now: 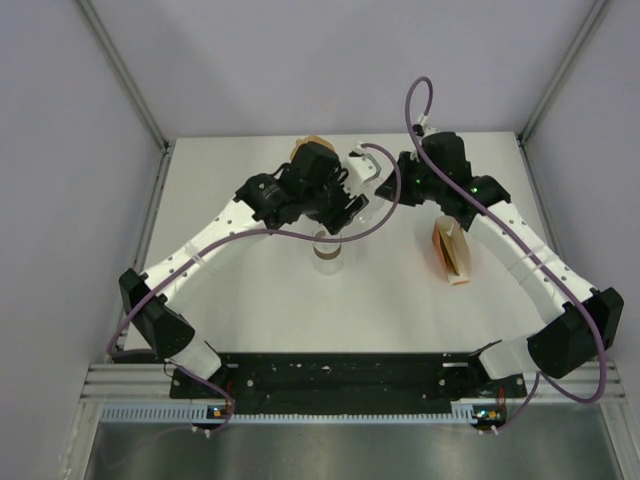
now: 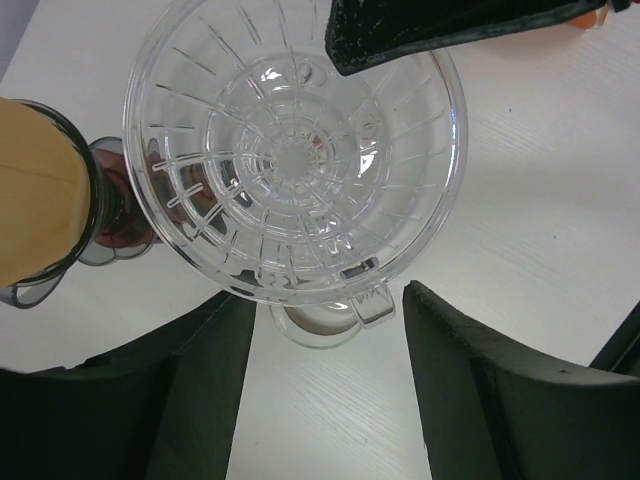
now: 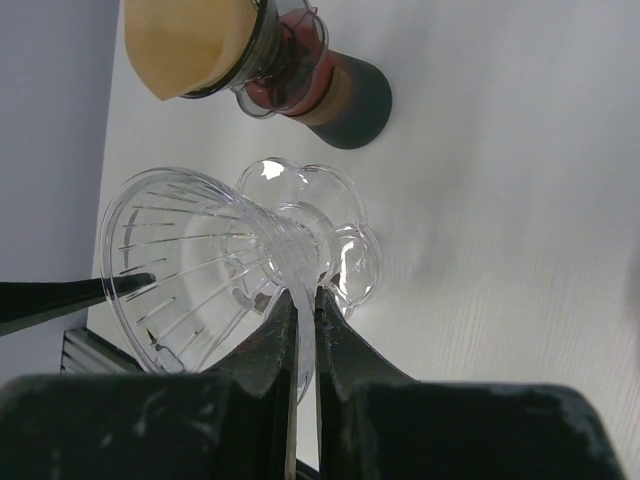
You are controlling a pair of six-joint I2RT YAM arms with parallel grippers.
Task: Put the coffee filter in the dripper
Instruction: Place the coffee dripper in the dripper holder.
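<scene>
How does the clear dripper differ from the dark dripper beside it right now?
The clear dripper is colourless and ribbed; the dark dripper is smoky and tinted. The clear dripper is empty, while the dark dripper holds a tan paper filter. The right gripper pinches the clear dripper's rim; nothing touches the dark dripper. Both are cone-shaped funnels.

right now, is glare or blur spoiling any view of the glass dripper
left wrist: dripper sharp, with only small white glints on its ribs and no washout; right wrist: brighter glare patches on its base, with the right gripper close to the lens, dark and slightly soft; top external: light even, shadows soft, glass too small to judge
</scene>
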